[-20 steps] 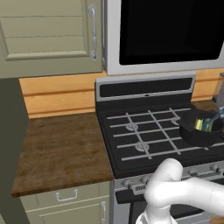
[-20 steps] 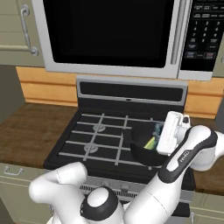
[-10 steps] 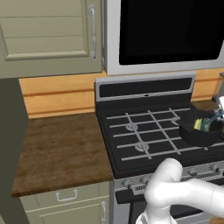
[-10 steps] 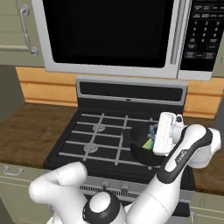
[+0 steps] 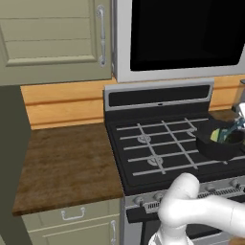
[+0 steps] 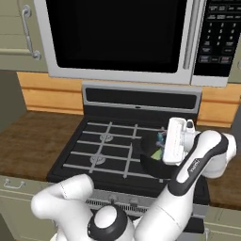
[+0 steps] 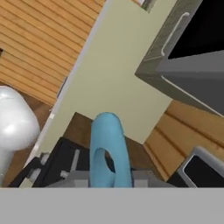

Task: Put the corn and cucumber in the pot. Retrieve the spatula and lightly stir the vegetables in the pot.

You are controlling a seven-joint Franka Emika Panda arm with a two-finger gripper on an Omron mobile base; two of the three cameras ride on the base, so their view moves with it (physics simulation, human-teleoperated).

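Observation:
The black pot [image 5: 217, 148] stands on the stove's right front burner. Inside it I see the yellow corn [image 5: 216, 136], which shows as a yellow-green patch [image 6: 156, 154] in the right base view. I cannot make out the cucumber against the dark interior. My gripper [image 6: 165, 141] hangs over the pot's right side, shut on the light-blue spatula [image 6: 161, 137]. The spatula [image 5: 233, 128] slants down into the pot. In the hand view its blue handle [image 7: 109, 146] rises from between my fingers.
The black gas stove [image 5: 158, 153] has raised grates and a back panel. A microwave [image 6: 117, 37] hangs close above it. Brown counter [image 5: 67, 165] lies to the left, with cabinet doors [image 5: 52, 38] above. My white arm [image 6: 197, 160] curves round the pot's right.
My hand has shifted a little to the left over the pot, carrying the spatula with it. The pot and the base have stayed put.

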